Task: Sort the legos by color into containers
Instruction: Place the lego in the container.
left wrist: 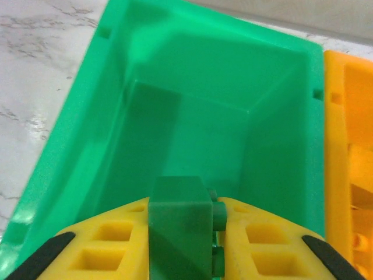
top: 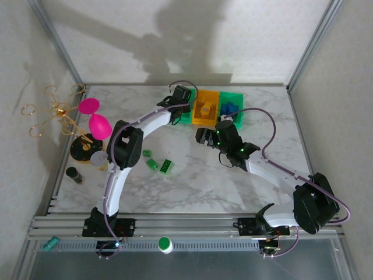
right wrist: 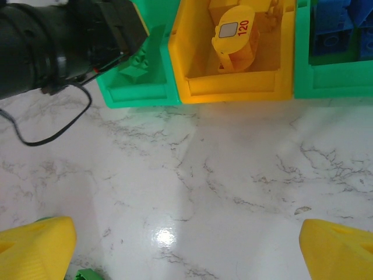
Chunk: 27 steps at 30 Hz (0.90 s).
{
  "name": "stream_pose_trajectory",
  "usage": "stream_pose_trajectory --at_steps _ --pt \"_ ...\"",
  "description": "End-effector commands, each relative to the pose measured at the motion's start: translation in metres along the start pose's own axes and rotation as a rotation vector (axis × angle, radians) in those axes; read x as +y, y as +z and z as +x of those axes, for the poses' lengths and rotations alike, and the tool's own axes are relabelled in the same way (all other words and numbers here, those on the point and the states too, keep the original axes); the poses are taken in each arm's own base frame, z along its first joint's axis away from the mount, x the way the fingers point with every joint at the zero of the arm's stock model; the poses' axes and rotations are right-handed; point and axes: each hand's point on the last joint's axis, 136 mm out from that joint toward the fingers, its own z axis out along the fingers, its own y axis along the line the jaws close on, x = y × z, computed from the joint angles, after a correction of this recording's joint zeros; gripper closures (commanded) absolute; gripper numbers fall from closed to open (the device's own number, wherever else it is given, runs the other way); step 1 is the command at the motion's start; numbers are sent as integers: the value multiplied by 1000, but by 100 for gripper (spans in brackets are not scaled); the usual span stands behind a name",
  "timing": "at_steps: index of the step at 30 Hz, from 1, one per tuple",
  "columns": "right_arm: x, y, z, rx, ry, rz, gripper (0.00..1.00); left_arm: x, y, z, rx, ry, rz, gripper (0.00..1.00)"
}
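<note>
My left gripper (top: 182,96) hangs over the left green container (left wrist: 76,134), shut on a dark green lego (left wrist: 180,227) between its yellow fingers (left wrist: 111,239). From the right wrist view the same lego (right wrist: 135,61) sits just above that container (right wrist: 137,93). The middle yellow-orange container (top: 205,109) holds yellow pieces (right wrist: 236,38). Blue legos (right wrist: 332,29) lie in the right green container (top: 231,107). My right gripper (top: 205,137) stands open over bare marble (right wrist: 186,251) in front of the containers. Three green legos (top: 152,164) lie on the table to its left.
Two pink goblets (top: 100,126) and a gold wire stand (top: 55,111) crowd the far left, with a grey disc (top: 99,157) and a small dark cylinder (top: 74,175) near them. A green-and-white cap (top: 165,244) rests on the front rail.
</note>
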Motion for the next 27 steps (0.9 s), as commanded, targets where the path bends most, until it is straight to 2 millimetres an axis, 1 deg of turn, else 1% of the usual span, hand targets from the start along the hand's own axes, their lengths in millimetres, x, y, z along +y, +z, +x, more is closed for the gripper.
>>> stream_pose_trajectory --at_steps 1,3,5,9,17,18,21,23,27 --pt "-9 2 6 21 -12 25 1 8 14 12 47 47 -39 85" --pt "-9 1 6 22 -12 28 1 10 19 18 69 60 -51 86" --pt "-9 0 5 19 -12 27 1 10 19 24 95 69 -50 86" --pt "-10 0 6 20 -8 28 1 11 13 41 160 82 -42 87" --pt "-10 -4 4 12 -3 24 1 23 -18 72 216 112 -81 87" --pt "-10 -6 2 7 -7 31 1 23 -22 77 224 119 -79 86" --pt "-11 -8 0 1 -17 39 1 21 -28 82 221 122 -80 82" --pt "-10 -10 -1 -1 -16 36 1 20 -28 85 226 119 -78 77" --pt "-13 -13 0 -7 -9 39 1 19 -27 84 222 110 -80 70"
